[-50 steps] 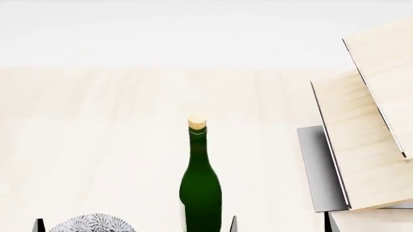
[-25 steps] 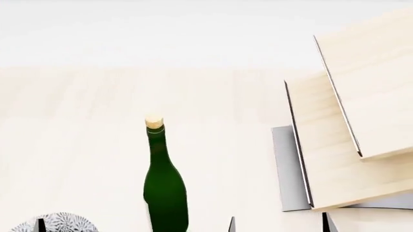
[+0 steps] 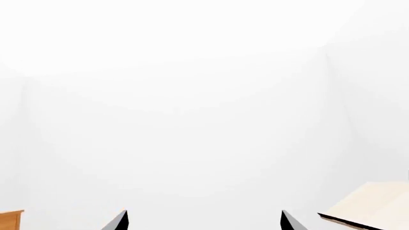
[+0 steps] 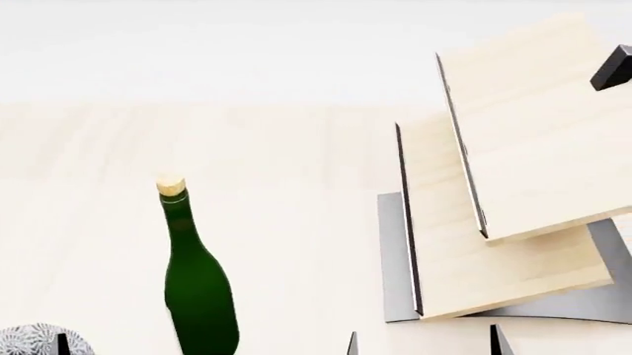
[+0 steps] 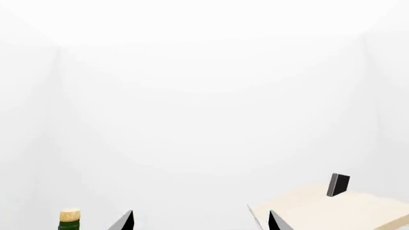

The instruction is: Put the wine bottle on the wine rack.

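The wine bottle point(image 4: 200, 296) stands upright on the pale wood table, dark green with a tan cork point(image 4: 171, 185). In the right wrist view only its cork top point(image 5: 70, 218) shows, to one side of the fingers. The wine rack point(image 4: 513, 148) stands to the bottle's right, slanted light wood boards stepped over a grey metal base point(image 4: 395, 259). My right gripper point(image 4: 425, 349) is open and empty at the picture's lower edge, between bottle and rack. My left gripper point(image 3: 203, 224) is open too, holding nothing. One left fingertip point(image 4: 61, 345) shows at the head view's lower left.
A patterned grey bowl point(image 4: 28, 342) sits at the lower left by the left fingertip. A small black block point(image 4: 614, 68) sticks up at the rack's top right. A brown cabinet corner point(image 3: 9, 220) and a rack board point(image 3: 374, 206) edge the left wrist view.
The head view has swung right: bottle, bowl and rack have all slid left in the picture, and more of the rack shows. The bottle still stands untouched.
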{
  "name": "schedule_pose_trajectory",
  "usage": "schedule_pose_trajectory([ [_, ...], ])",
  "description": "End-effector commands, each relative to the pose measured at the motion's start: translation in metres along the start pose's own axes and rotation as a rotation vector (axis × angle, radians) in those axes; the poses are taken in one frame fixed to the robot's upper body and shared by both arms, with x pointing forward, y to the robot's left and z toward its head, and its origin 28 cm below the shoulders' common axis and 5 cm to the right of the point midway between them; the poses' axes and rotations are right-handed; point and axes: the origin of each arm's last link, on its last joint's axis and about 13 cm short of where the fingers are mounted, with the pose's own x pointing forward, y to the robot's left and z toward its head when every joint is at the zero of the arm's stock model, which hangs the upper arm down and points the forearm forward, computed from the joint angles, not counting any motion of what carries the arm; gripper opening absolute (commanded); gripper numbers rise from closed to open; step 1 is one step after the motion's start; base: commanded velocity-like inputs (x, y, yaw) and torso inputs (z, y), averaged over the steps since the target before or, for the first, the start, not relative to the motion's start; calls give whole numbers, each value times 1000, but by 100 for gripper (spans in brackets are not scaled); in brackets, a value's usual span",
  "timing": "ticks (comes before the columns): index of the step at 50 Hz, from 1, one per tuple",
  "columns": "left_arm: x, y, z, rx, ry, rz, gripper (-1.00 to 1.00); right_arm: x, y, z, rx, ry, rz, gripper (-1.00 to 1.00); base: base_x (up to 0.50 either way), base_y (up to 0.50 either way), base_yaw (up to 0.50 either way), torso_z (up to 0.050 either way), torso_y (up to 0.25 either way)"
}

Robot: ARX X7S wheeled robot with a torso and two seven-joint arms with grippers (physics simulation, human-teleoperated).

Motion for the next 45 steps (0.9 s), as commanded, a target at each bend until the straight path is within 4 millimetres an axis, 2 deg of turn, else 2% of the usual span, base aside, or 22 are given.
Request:
schedule_pose_trajectory([
  [1, 0, 0, 1, -1, -2, 0, 100, 0, 0, 0, -2, 0, 3, 100, 0, -172, 0, 0, 0],
  [32, -1, 0, 0, -3, 1, -3, 100, -1, 1, -1, -3, 4, 6, 100, 0, -174, 0, 0, 0],
  [45, -1, -1, -1, -3, 2, -5, 100, -1, 3, -5, -10, 9, 13, 100, 0, 0, 0, 0, 0],
])
